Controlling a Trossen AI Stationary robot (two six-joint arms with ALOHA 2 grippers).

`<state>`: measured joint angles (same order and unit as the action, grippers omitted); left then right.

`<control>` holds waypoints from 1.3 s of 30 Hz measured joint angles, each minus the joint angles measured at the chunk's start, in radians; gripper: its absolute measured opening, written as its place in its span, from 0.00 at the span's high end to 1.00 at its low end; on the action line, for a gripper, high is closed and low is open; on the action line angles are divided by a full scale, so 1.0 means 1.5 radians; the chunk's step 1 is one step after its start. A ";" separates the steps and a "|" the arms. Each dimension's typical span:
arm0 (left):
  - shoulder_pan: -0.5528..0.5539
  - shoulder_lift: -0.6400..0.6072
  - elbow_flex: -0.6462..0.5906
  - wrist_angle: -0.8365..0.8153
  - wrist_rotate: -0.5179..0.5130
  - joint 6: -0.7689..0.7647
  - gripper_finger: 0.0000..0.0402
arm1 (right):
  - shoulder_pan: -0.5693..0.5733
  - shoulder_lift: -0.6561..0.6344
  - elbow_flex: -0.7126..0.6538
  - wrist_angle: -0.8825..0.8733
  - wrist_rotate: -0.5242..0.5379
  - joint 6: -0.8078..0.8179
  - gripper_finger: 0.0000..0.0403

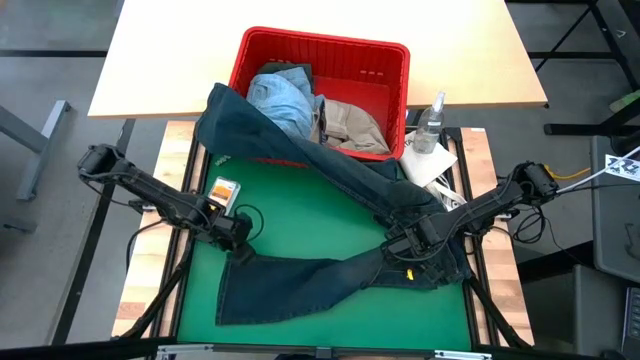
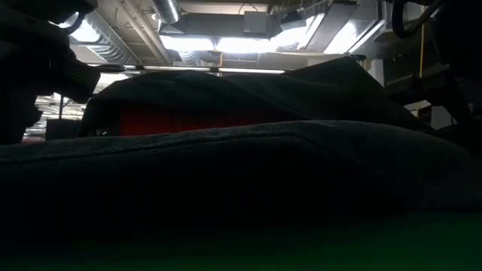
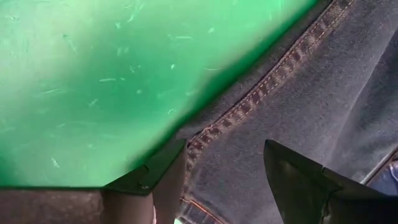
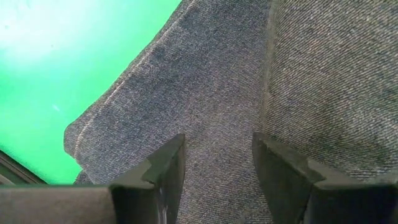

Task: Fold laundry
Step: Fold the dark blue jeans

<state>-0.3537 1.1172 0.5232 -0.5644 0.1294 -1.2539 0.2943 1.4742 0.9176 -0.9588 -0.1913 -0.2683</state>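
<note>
The dark navy jeans (image 1: 330, 275) lie spread on the green mat (image 1: 300, 210). One leg runs up and hangs over the rim of the red basket (image 1: 325, 38); the other stretches toward the mat's near left corner. Light blue denim (image 1: 280, 95) and a beige khaki piece (image 1: 350, 125) lie in the basket. My left gripper (image 1: 237, 237) stands open at the near leg's left edge, with its seam (image 3: 249, 102) between the fingers (image 3: 224, 149). My right gripper (image 1: 408, 245) is open over the jeans' upper part, straddling a ridge of denim (image 4: 217, 140). My left gripper points steeply down over the leg's seamed edge (image 3: 205, 134); I cannot tell whether its fingertips touch the denim. My right gripper points down over a fold of denim (image 4: 214, 93); I cannot tell whether it touches either.
A clear spray bottle (image 1: 432, 125) and a white cloth (image 1: 430, 165) sit at the mat's far right, beside the basket. A small orange-and-white object (image 1: 224, 190) lies just beyond my left gripper. In the low view the jeans (image 2: 241, 165) fill the foreground, in front of the basket (image 2: 151, 120).
</note>
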 joint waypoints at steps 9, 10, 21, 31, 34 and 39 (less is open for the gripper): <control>-0.043 0.018 0.000 -0.021 -0.027 -0.013 0.48 | 0.000 0.000 0.000 0.003 0.000 0.000 0.54; -0.048 0.022 -0.001 -0.021 -0.033 -0.013 0.48 | 0.000 0.000 0.000 0.008 0.000 0.000 0.54; -0.081 0.095 0.001 -0.038 -0.090 -0.013 0.48 | 0.000 0.000 0.000 0.017 0.023 -0.002 0.54; -0.082 0.129 0.004 -0.042 -0.073 -0.020 0.53 | 0.000 0.000 0.000 0.017 0.041 -0.002 0.54; -0.082 0.128 0.002 -0.044 -0.069 -0.047 0.65 | 0.000 0.000 0.000 0.017 0.060 -0.002 0.54; -0.079 0.128 0.000 -0.037 -0.022 -0.087 0.92 | 0.000 0.000 0.000 0.017 0.070 -0.002 0.54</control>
<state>-0.4715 1.3094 0.5238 -0.6197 0.0964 -1.3845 0.2947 1.4742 0.9176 -0.9329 -0.0869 -0.2710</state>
